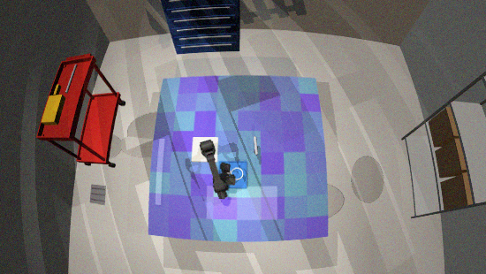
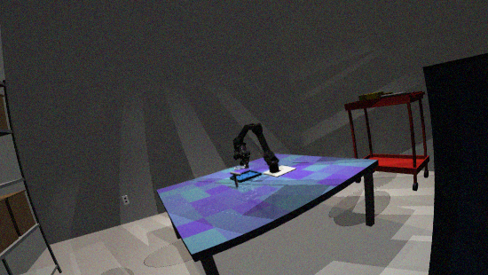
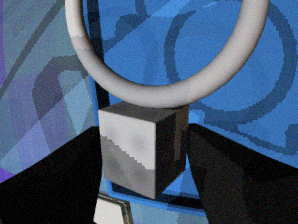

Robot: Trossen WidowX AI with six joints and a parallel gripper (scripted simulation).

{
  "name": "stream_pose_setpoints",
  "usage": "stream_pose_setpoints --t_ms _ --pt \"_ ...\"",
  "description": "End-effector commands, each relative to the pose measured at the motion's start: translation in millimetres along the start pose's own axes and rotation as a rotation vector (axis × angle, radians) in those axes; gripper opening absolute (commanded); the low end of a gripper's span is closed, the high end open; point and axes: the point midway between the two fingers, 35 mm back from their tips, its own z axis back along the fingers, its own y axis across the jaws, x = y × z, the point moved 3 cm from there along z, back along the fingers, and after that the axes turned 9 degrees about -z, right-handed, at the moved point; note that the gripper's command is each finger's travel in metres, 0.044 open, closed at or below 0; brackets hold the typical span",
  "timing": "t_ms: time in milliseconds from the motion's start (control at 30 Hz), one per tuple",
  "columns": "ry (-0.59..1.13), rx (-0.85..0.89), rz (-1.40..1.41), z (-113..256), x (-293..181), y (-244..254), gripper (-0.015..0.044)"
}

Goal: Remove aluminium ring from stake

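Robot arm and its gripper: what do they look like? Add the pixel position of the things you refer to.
The arm (image 1: 213, 167) (image 2: 267, 148) is matte black, with chunky joint housings and slimmer links. The gripper (image 1: 231, 178) (image 2: 246, 166) (image 3: 144, 135) has two black, angular fingers. No cables or markings can be made out.

The table (image 1: 300, 177) (image 2: 222, 217) (image 3: 30, 125) has a dark edge, dark legs and a patchwork top of purple, blue and teal squares. On it lies a blue tray (image 1: 244, 185) (image 2: 253, 176) (image 3: 135, 60). In the top view, a square white base plate (image 1: 197, 155) (image 2: 286, 169) (image 3: 106, 210) lies up and left of the tray, and the upright steel stake (image 1: 255, 146) (image 2: 236, 179) with its cross-bar stands up and right of it, apart.
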Motion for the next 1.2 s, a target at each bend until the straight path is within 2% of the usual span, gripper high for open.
stream_pose_setpoints --t_ms 0,400,967,1167 --pt "0.0 0.019 0.021 3.1 -14.2 -15.5 0.0" --pt "0.0 0.02 0.021 -19.8 -16.2 -34.9 0.0" --pt "-0.01 0.009 0.007 -10.8 -14.7 -27.2 0.044" --pt "-0.126 -0.124 -0.054 40.4 -15.7 21.7 0.044"
